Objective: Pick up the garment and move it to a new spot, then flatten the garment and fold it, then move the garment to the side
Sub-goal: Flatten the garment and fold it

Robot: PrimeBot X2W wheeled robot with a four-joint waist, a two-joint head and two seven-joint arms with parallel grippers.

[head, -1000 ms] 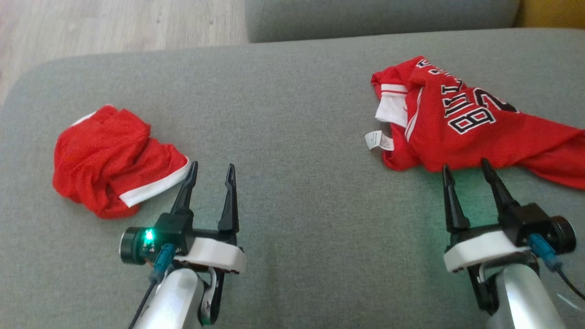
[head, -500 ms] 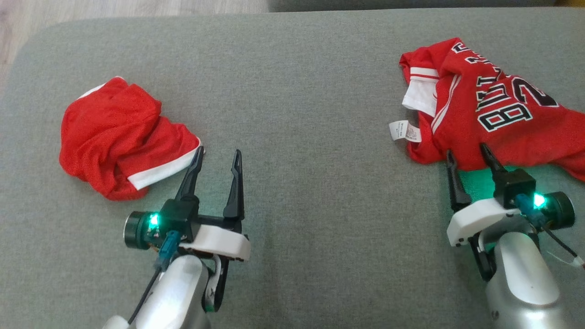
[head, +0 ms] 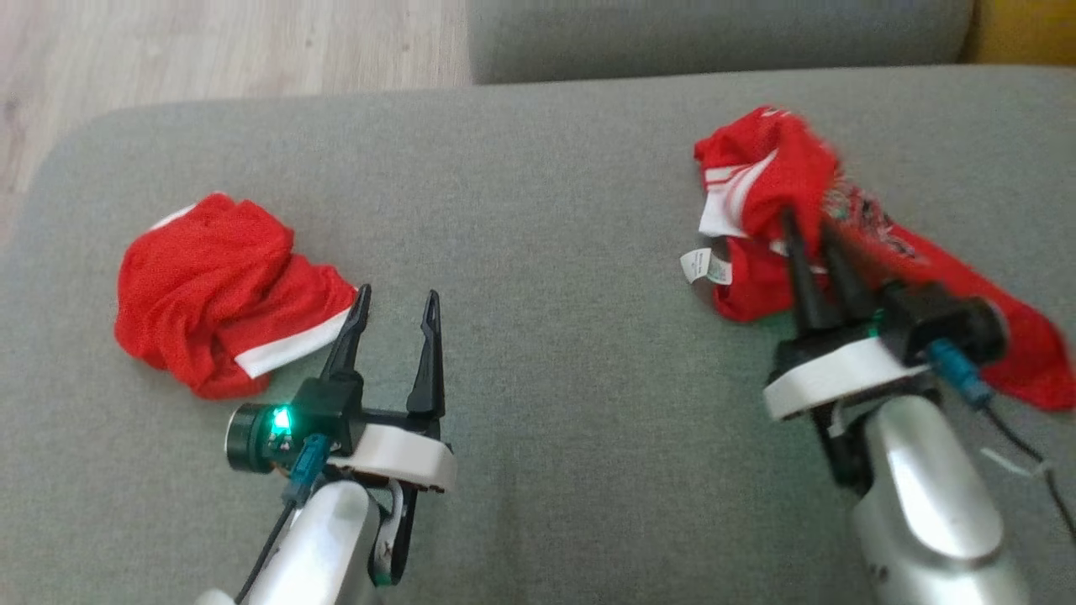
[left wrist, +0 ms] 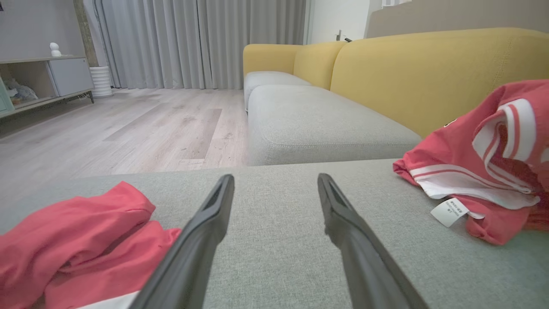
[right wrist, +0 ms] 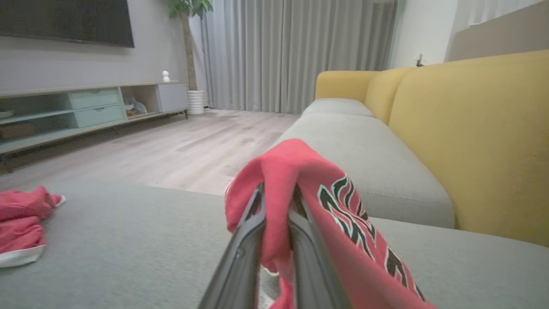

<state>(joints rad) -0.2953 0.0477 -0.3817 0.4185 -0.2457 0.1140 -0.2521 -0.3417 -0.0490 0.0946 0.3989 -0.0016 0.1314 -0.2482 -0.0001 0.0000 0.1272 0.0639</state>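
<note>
The garment, a red jersey (head: pixel 782 164) with white trim and black lettering, lies bunched at the right of the grey sofa seat. My right gripper (head: pixel 807 220) is shut on a fold of it and holds that fold raised off the cushion; the rest trails down to the right. In the right wrist view the red cloth (right wrist: pixel 309 180) drapes over both fingers of the right gripper (right wrist: pixel 278 191). My left gripper (head: pixel 398 294) stands open just above the cushion with nothing in it, beside a crumpled pair of red shorts (head: pixel 210 294). The left wrist view shows the left gripper (left wrist: pixel 275 178) wide apart, the jersey (left wrist: pixel 484 150) at the right.
The grey seat cushion (head: pixel 546 210) is bare between the two red pieces. Another grey cushion (head: pixel 714 34) lies beyond it, and wooden floor (head: pixel 210 50) at the far left. A yellow backrest (right wrist: pixel 472 128) runs along the right. The red shorts (right wrist: pixel 21 219) lie far left.
My right gripper went forward into the jersey's near edge, shut on a fold and raised it, bunching the cloth. The left gripper stayed open in place. The head camera shifted.
</note>
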